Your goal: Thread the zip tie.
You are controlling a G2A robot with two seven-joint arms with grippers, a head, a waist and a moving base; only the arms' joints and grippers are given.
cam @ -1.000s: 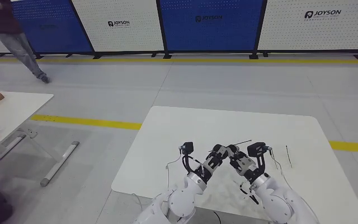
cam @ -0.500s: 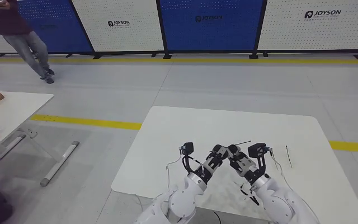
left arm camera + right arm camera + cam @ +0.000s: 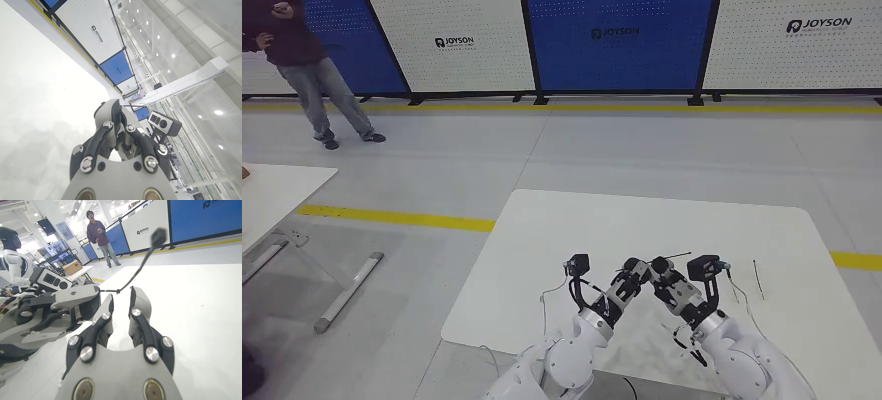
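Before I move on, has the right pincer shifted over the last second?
No visible move: the right pincer keeps the same gap to the spare zip tie lying on the table.

Top view: sits high on robot, looks down & fwd over table (image 3: 572,215) to panel wall (image 3: 622,40) at frame top; well back. Left wrist view: rides close behind left gripper (image 3: 120,108), tilts up past table edge toward ceiling (image 3: 189,28). Right wrist view: hugs right gripper (image 3: 122,292), faces level along tabletop. Shares zip tie (image 3: 140,268) & left gripper w/ top view; shares table, wall w/ both.
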